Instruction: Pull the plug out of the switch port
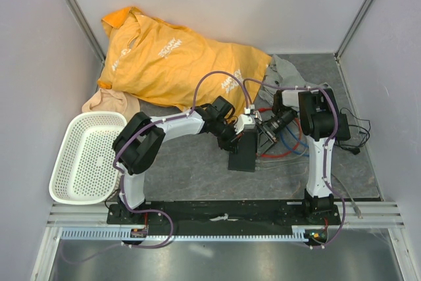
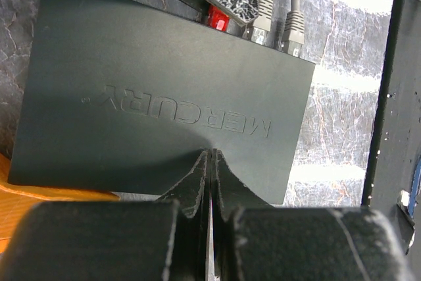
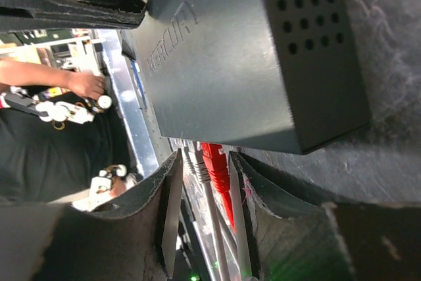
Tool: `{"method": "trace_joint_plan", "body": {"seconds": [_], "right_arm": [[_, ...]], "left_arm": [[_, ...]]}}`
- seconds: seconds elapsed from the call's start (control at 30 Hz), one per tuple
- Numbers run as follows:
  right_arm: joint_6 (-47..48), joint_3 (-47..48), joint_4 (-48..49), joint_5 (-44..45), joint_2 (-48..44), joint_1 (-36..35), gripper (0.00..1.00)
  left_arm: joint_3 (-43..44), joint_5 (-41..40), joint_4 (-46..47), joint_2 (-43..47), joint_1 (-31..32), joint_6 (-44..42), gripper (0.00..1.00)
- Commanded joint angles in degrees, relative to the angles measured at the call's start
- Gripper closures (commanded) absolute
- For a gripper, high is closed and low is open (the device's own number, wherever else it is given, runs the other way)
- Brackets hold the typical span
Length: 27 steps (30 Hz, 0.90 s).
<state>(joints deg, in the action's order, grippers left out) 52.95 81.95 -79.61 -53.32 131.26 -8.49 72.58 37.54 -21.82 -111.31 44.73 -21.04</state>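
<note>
Between the fingers of the right gripper (image 3: 205, 160) lies the red plug (image 3: 216, 174), its cable running back along the gap. The jaws stand partly open on either side of it, with a sliver of space on at least one side, so nothing is clamped yet. Just ahead of the fingertips is the edge of the black switch (image 3: 250, 64) into which the plug runs; the switch port itself is hidden behind the plug body.

On top of the switch, the left gripper (image 2: 209, 162) is fully shut and empty. Its joined tips seem to press on the top face near the edge away from the ports — a brace, by the look of it. Beside the red plug sit two grey plugs (image 2: 276, 27), close enough to be caught by mistake.

The step in hand is the grasp. Next, the right jaws must close firmly on the red plug alone — likely squeezing its latch — then draw straight back from the edge.
</note>
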Motion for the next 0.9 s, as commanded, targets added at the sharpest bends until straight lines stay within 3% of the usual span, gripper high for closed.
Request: {"method": "trace_joint_plan", "body": {"seconds": [0.0,0.3,0.53,0.7,0.87], "right_arm": [[-2.4,0.8,3.1,-0.9,2.0,-0.9,0.59],[-13.2,-1.8,12.4,-0.9,-0.4,-1.0,0.61],[-15.4,-2.7,15.5,0.4,-1.1,-1.0,0.63],[-16.9,-3.3,16.9,1.6,-1.0,-1.0,0.69],[-27.3,-6.3,26.5,8.3,-5.0,-1.0,0.76]], "left_arm": [[-2.1,-6.2,-4.8,-2.0,0.1,-3.0,0.98],[-1.8,-5.9,-4.7,-2.5,0.0,-2.8,0.98],[-1.2,-5.5,-4.8,-3.2,0.0,-2.6,0.98],[-0.9,-5.4,-4.6,-3.6,0.0,-2.3,0.98],[-0.9,-5.2,-4.7,-3.7,0.0,-2.3,0.99]]}}
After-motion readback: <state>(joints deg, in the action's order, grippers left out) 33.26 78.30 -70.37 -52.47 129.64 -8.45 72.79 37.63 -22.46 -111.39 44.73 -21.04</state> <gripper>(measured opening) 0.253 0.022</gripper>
